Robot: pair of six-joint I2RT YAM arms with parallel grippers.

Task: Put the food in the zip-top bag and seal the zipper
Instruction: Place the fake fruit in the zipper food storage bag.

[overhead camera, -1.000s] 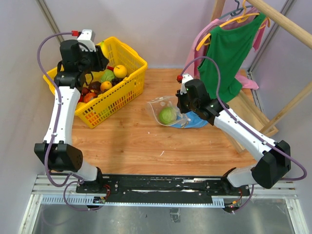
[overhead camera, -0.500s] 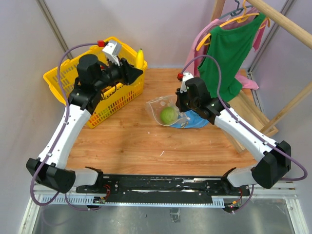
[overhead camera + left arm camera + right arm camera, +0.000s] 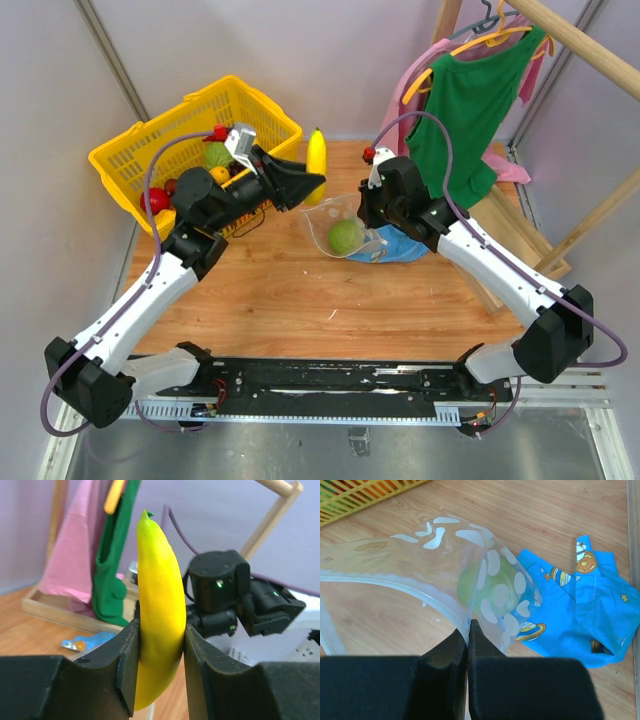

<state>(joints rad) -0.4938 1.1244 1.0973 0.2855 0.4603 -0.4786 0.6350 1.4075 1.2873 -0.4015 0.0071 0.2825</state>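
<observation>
My left gripper (image 3: 310, 180) is shut on a yellow banana (image 3: 316, 165), held upright above the table just left of the zip-top bag (image 3: 335, 215). In the left wrist view the banana (image 3: 159, 610) stands between the fingers (image 3: 127, 660). My right gripper (image 3: 372, 222) is shut on the bag's mouth edge, pinching the pale zipper (image 3: 420, 595) and holding the mouth up and open. The see-through bag (image 3: 470, 555) has white heart marks and holds a green cabbage (image 3: 345, 236), also seen in the right wrist view (image 3: 487, 587).
A yellow mesh basket (image 3: 265, 120) with several toy fruits stands at the back left. A blue patterned cloth (image 3: 405, 248) lies under and beside the bag. Green and pink clothes (image 3: 465, 100) hang on a wooden rack (image 3: 580, 45) at the right.
My left arm has lifted the banana out of the basket and swung right toward the bag's mouth. The right gripper has kept holding the bag edge.
</observation>
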